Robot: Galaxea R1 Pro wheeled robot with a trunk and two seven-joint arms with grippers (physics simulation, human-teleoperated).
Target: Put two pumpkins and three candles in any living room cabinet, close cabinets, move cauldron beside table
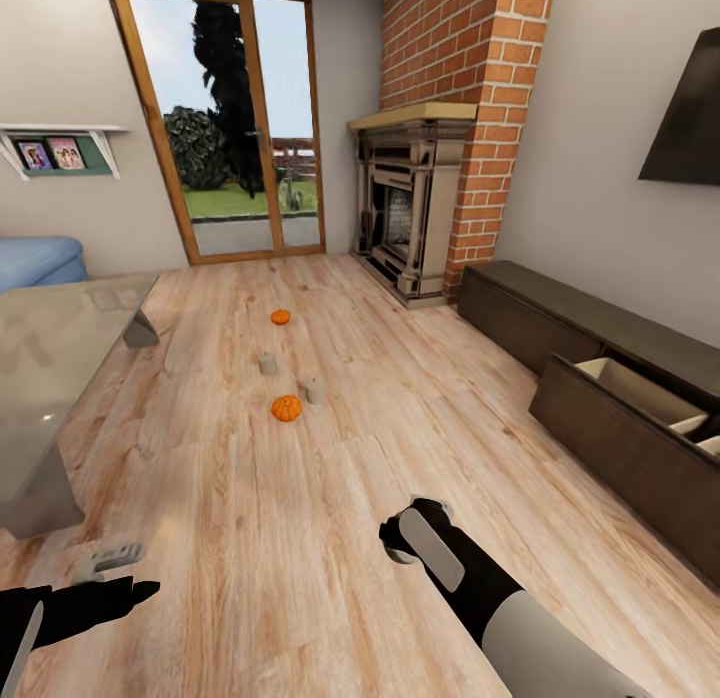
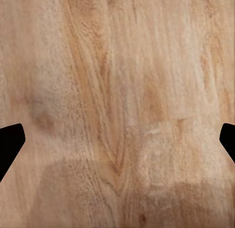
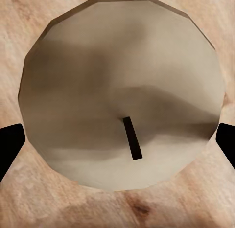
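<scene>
Two orange pumpkins lie on the wooden floor ahead, one nearer (image 1: pixel 286 408) and one farther (image 1: pixel 280 317). Between them stand two beige candles (image 1: pixel 267 363) (image 1: pixel 314 390). A third candle (image 3: pixel 117 81) with a dark wick is held in my right gripper (image 3: pixel 120 152), between its fingertips (image 3: pixel 10 149). In the head view the right gripper (image 1: pixel 415 526) points down at the floor. My left gripper (image 2: pixel 117 145) hangs open over bare floor, low at the left (image 1: pixel 125 573). The dark cabinet (image 1: pixel 600 328) along the right wall has one drawer (image 1: pixel 640 390) pulled open. The glass table (image 1: pixel 60 348) is at the left. The cauldron is out of view.
A fireplace (image 1: pixel 405 218) with a brick chimney stands in the far corner. Glass doors (image 1: pixel 240 128) fill the back wall. A blue sofa (image 1: pixel 35 260) sits behind the table, and a dark screen (image 1: pixel 690 118) hangs above the cabinet. Open floor lies between the table and the cabinet.
</scene>
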